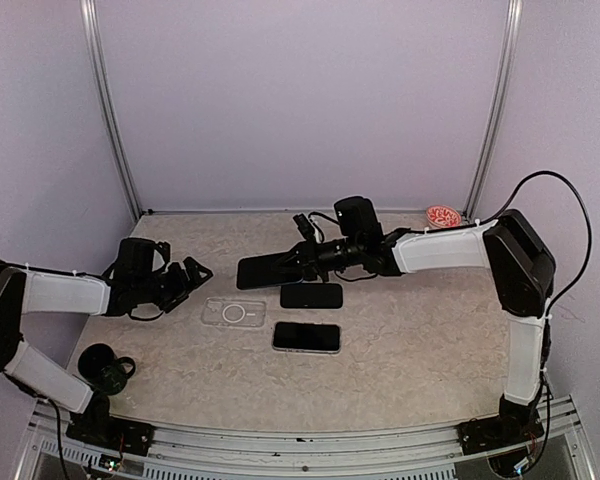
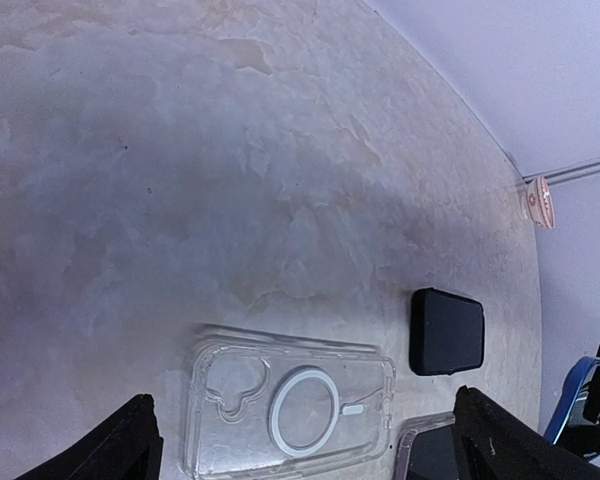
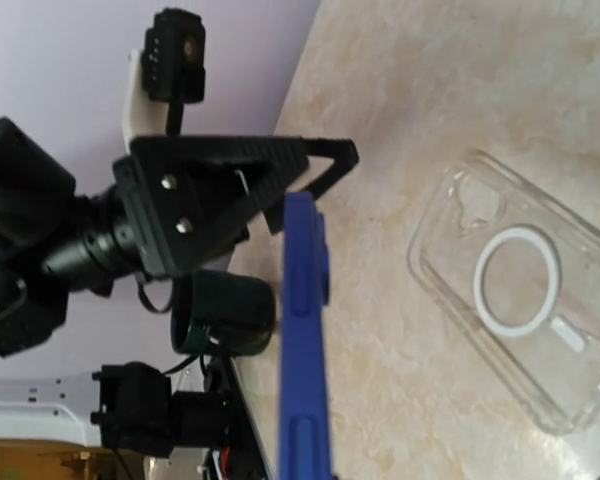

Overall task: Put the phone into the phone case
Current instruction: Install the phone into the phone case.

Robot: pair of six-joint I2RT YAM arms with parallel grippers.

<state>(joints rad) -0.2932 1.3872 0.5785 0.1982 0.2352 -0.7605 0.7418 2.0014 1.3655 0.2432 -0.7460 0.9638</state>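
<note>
Nearest, by the left arm's base, a black cup-like object stands on the marbled table. Toward the middle, a second phone with a pale rim lies flat, screen up, long axis running left to right. Just behind it and to the left, the clear phone case lies flat, a white ring at its centre and its long axis also left to right. A black slab of phone shape rests beside the case on the right, between the second phone and the right arm.

The left hand hangs left of the case with its jaws spread wide, nothing held.

Farther back, the blue-edged phone is gripped at one end by the closed right hand and is held above the table just behind the case. Its long axis runs left to right, its free end pointing at the left hand. A small red-and-white object sits by the back wall.
</note>
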